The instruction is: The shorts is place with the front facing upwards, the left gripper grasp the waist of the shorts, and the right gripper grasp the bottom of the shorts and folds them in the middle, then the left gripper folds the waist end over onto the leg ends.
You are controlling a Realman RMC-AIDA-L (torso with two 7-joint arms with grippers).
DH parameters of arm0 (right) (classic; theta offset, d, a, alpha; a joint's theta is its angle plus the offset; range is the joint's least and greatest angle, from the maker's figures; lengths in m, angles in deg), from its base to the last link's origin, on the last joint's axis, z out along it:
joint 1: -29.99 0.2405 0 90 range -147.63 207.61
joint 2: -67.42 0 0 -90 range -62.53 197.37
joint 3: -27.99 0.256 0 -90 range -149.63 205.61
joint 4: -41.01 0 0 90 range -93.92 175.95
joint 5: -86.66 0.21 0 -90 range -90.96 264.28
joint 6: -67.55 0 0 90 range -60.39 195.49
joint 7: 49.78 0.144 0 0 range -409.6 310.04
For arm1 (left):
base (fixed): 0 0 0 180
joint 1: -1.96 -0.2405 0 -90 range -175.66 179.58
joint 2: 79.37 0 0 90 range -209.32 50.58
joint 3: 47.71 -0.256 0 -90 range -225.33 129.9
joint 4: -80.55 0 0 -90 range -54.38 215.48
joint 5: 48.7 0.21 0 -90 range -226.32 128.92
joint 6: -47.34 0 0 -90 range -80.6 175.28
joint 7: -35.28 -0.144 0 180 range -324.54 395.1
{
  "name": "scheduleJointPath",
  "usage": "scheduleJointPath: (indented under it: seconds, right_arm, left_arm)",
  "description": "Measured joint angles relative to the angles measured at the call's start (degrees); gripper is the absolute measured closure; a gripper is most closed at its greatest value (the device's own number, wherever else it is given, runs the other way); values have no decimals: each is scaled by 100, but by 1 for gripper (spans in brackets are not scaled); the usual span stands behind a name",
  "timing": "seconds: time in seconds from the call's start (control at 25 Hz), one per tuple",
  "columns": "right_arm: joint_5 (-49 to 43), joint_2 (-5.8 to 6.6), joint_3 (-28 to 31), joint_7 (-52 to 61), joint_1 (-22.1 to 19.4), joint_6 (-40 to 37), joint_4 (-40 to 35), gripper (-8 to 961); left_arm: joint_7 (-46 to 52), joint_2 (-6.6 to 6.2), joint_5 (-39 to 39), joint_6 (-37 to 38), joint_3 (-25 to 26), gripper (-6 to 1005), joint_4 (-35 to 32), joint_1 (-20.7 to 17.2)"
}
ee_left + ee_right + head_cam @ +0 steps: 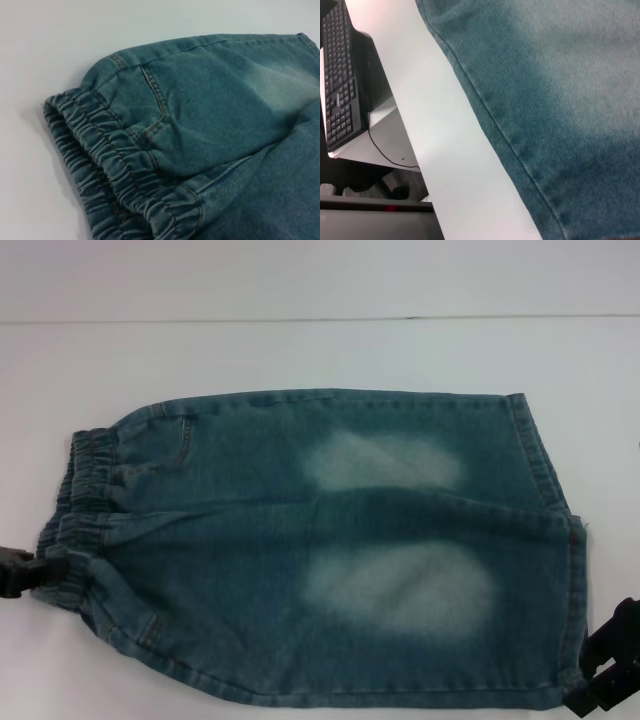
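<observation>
The blue denim shorts (320, 540) lie flat on the white table (300, 350), front up. The elastic waist (85, 480) is on the left and the leg ends (565, 540) on the right. My left gripper (28, 574) sits at the near corner of the waist, touching the gathered band. My right gripper (608, 672) is at the near corner of the leg ends, by the hem. The left wrist view shows the waist (100, 165) and a front pocket (157, 107) close up. In the right wrist view denim (560, 100) and its seam appear.
White table surface (455, 150) surrounds the shorts on every side. Beyond the table's edge, the right wrist view shows a black keyboard (337, 85) on a lower desk, with a thin cable (385, 155) trailing from it.
</observation>
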Motion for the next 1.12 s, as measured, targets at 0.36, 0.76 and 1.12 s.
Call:
scheduleJointPath:
  seconds: [0.36, 0.76, 1.12]
  right_arm:
    - [-2, -7, -16, 1, 7, 67, 0, 546]
    - [210, 51, 119, -191, -49, -74, -5, 881]
    - [1593, 384, 1289, -956, -493, -105, 108, 912]
  left_arm:
    - [-6, -1, 0, 13, 7, 955, 6, -10]
    - [33, -52, 0, 215, -18, 953, -12, 30]
    - [605, -403, -906, 454, 541, 952, 341, 118]
